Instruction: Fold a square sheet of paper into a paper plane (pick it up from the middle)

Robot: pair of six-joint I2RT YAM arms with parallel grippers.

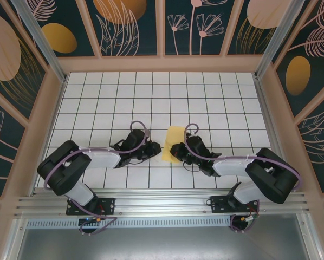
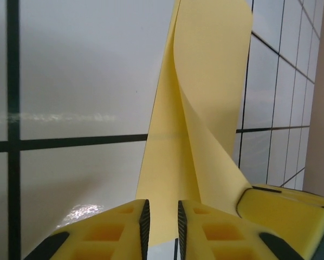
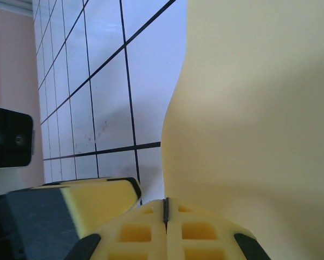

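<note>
The right pincer is clamping, jaws pressed together, the thin pale-yellow curled sheet of paper, which is rising just ahead of it. The left pincer is standing narrowly apart, the sheet's edge lying between its jaws.

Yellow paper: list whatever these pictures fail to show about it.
Top external: yellow paper, right side partly covered by right gripper.
Left wrist: paper's far end cut off by the top edge.
Right wrist: paper runs off top and right; pinch point hidden by the fingers.
</note>
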